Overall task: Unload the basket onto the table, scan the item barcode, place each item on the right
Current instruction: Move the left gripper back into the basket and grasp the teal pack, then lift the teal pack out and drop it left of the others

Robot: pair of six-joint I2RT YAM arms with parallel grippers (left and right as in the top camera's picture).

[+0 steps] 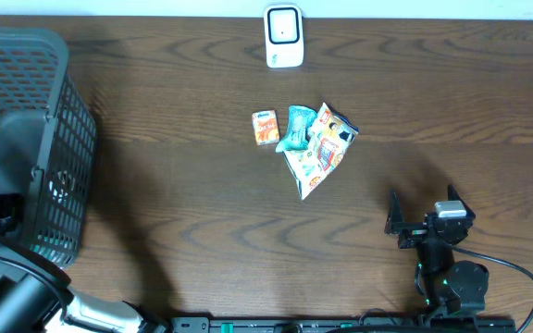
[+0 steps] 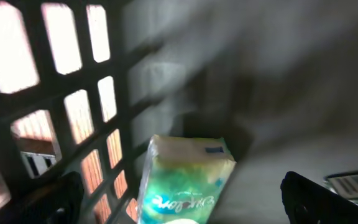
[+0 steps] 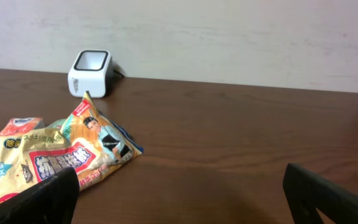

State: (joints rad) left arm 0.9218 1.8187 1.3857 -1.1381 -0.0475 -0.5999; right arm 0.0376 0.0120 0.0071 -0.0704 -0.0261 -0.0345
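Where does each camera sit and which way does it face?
Overhead: above the table, looking down on basket, scanner, snack bag; right gripper and left arm show.
Left wrist: inside the basket, facing its mesh and a green pack; left fingertips show.
Right wrist: low over the table, facing the wall; right fingertips show.
Shared: scanner and snack bag, overhead and right wrist.

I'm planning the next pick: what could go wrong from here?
1. The orange box, teal packet and snack bag lie bunched together, so the open right gripper could catch two or shove a neighbour.
2. The left gripper sits open inside the basket by a green pack; lifting out may snag the mesh.
3. No barcode shows on the snack bag, so it may need turning before the scanner.
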